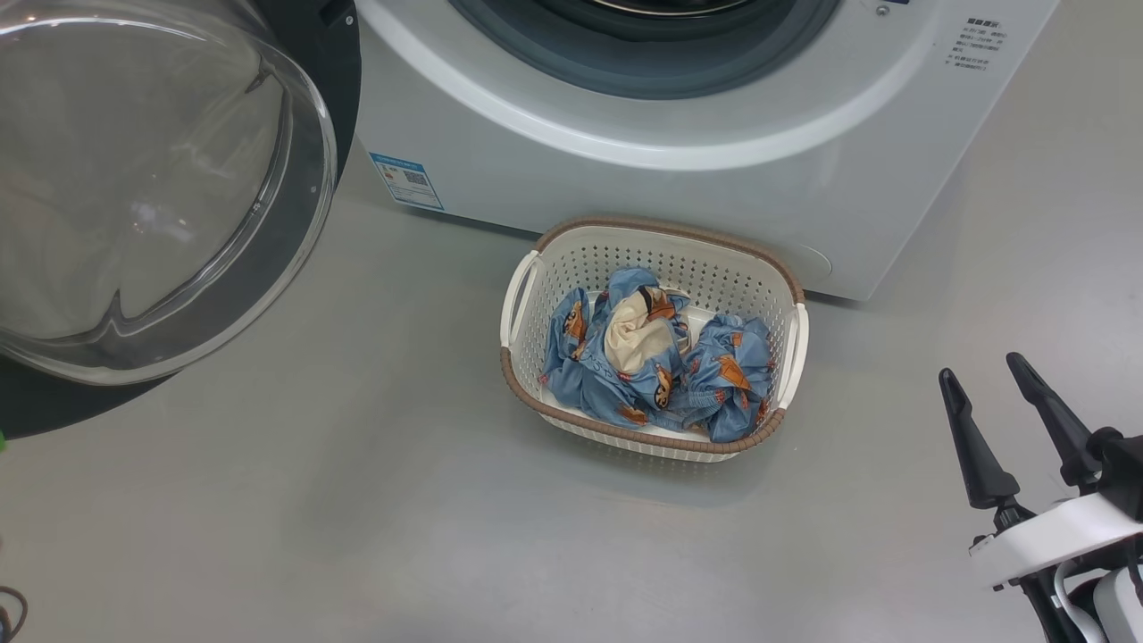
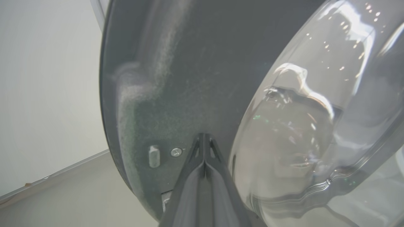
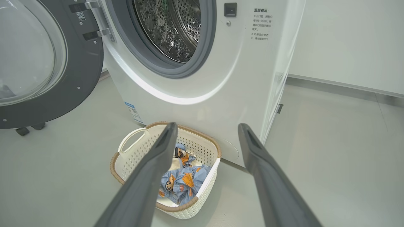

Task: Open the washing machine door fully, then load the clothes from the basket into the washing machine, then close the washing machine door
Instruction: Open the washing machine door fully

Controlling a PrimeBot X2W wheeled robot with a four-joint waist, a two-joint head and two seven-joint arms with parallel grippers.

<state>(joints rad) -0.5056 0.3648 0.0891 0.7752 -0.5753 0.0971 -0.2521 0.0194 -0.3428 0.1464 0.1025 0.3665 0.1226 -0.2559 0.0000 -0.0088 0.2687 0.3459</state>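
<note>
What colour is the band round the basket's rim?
Brown, woven-looking rim on a cream-white basket; it shows best in the head view.

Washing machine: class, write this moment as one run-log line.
washing machine door open | clothes in basket | left gripper shut, tip at door | right gripper open, empty, beside basket

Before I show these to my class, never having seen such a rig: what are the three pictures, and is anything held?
A two-armed robot; each arm ends in a gripper with two dark prongs. The head picture looks down: the washing machine stands on the floor, its door swung open at the left, and the basket of light-blue clothes sits before it. The right gripper hangs open at lower right. The left wrist picture shows the left gripper, shut, pointing at the door's dark inner face beside its glass bowl. The right wrist picture looks through the open right gripper at the basket and steel drum. Nothing is held.
</note>
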